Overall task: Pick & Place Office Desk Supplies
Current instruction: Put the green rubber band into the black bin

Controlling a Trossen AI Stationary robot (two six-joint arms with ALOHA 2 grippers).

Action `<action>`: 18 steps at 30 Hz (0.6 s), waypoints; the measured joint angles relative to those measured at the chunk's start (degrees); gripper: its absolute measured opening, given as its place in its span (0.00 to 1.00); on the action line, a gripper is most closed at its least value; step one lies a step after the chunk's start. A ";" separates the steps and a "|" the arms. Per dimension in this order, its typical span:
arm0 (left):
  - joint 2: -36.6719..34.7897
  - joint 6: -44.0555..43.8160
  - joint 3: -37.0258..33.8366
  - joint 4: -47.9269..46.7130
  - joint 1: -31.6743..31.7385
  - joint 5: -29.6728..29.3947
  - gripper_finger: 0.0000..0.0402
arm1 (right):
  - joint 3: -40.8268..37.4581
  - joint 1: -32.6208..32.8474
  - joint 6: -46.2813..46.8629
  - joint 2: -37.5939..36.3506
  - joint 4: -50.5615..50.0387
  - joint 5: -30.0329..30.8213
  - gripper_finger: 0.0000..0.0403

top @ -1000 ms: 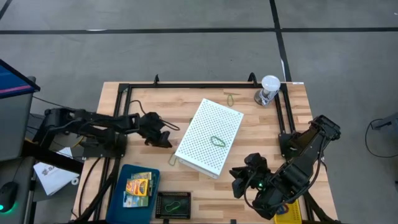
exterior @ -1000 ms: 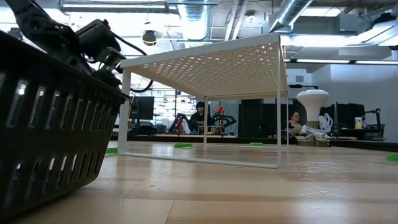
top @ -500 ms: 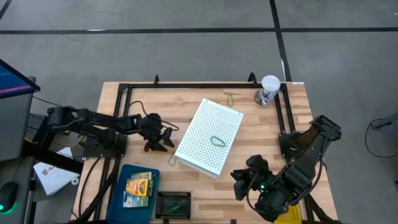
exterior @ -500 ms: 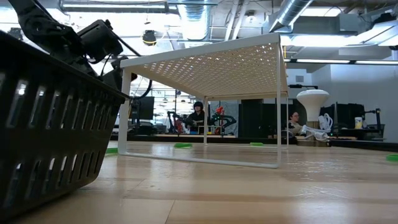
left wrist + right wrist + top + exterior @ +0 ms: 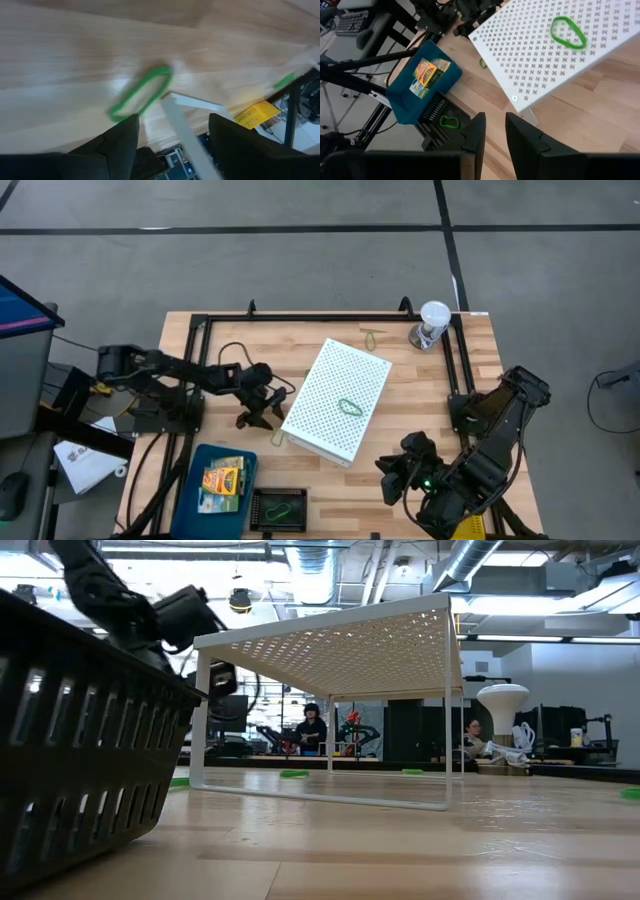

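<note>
My left tool [image 5: 268, 412] hangs open and empty over the counter [image 5: 420, 380], its fingers [image 5: 117, 142] above and just short of a green rubber band [image 5: 141, 93] that lies flat by the corner of the white perforated box [image 5: 338, 400]. So that band is not yet picked. The crayon boxes [image 5: 224, 480] already sit in the blue bin [image 5: 190, 470], and one band [image 5: 448, 121] lies in the black basket [image 5: 260, 520]. Another band [image 5: 349, 407] rests on top of the box, one more [image 5: 371, 335] near the lidded cup [image 5: 432, 322]. The box leg [image 5: 180, 127] crowds my reach. My right tool [image 5: 400, 475] waits near the counter's front edge, fingers partly closed, holding nothing.
</note>
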 joint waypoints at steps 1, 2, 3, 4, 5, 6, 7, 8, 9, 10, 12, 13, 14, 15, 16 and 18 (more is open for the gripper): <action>1.46 0.02 1.09 0.00 0.00 0.61 0.58 | 0.00 0.42 0.66 0.00 -0.50 -0.02 0.18; 3.04 0.23 2.06 0.08 0.00 1.16 0.58 | 0.00 0.81 1.49 0.00 -1.08 -0.03 0.18; 4.51 0.59 2.89 -0.12 0.00 1.71 0.58 | 0.00 1.28 2.32 0.00 -1.66 -0.02 0.18; 6.06 1.15 3.77 -0.15 0.00 2.05 0.58 | 0.00 1.82 3.25 0.00 -2.40 -0.01 0.18; 7.29 1.31 4.46 -0.07 0.00 2.25 0.58 | 0.00 2.41 4.34 0.00 -3.36 -0.04 0.18; 8.47 1.38 5.12 -0.17 0.00 2.86 0.58 | 0.00 3.00 5.63 0.00 -4.62 -0.13 0.18; 9.60 1.43 5.83 0.00 0.00 3.55 0.58 | 0.00 3.67 7.07 0.00 -5.80 -0.37 0.18; 10.26 1.43 6.11 -0.04 -0.04 3.92 0.58 | 0.00 4.42 8.55 0.00 -7.00 -0.83 0.18; 10.84 1.42 6.41 -0.32 -0.04 4.62 0.58 | 0.00 5.14 10.09 0.00 -8.27 -1.46 0.18; 11.24 1.42 6.76 -0.20 -0.04 4.74 0.58 | 0.00 5.95 11.73 0.00 -9.44 -1.68 0.18; 11.04 1.18 6.82 -0.37 -0.04 4.70 0.58 | 0.00 7.52 15.05 0.00 -11.90 -1.76 0.18; 11.07 1.20 6.87 -0.75 -0.04 4.67 0.58 | 0.00 8.20 16.52 -0.02 -12.92 -1.76 0.18; 11.05 1.35 6.87 -1.96 -0.04 4.66 0.58 | 0.00 8.89 17.84 -0.02 -13.87 -1.76 0.18; 11.05 1.47 6.85 -3.40 -0.04 4.58 0.58 | 0.00 9.54 18.85 -0.02 -14.66 -1.78 0.18; 11.09 1.50 6.79 -4.63 -0.04 4.52 0.58 | 0.00 10.02 19.58 -0.02 -15.17 -1.76 0.18; 11.09 1.54 6.76 -5.39 -0.04 3.71 0.58 | 0.00 10.74 19.94 -0.02 -15.88 -1.78 0.18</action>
